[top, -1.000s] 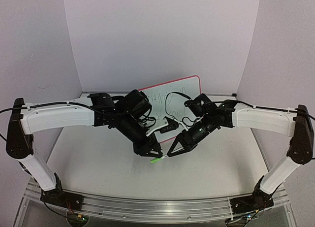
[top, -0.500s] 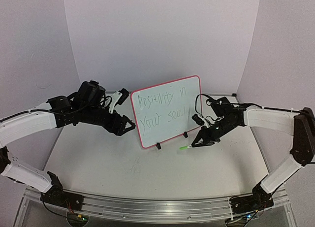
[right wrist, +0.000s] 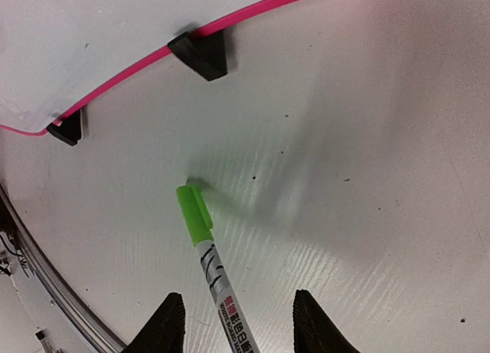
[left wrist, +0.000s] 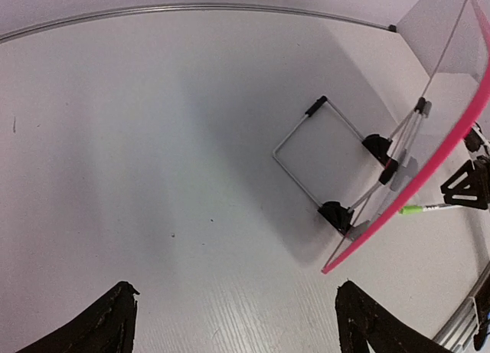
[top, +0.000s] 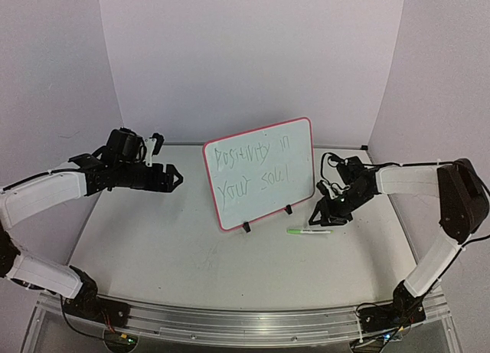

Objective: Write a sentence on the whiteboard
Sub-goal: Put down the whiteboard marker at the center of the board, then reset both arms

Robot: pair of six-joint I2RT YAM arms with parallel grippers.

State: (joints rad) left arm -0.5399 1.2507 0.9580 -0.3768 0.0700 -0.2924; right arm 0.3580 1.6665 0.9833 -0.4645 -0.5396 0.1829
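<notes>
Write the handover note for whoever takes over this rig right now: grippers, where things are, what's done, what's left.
Left gripper: open, empty, in the air left of the whiteboard.
Right gripper: open, low over the green-capped marker, fingers either side, not gripping it.
Whiteboard: upright on its clip feet at mid-table. The marker is tilted, cap tip down on the table and other end still raised, in front of its right end.
Done: the sentence, two green lines, roughly "POSITIVITY IN YOUR SOUL".
Left: probably only pulling both arms back.
</notes>
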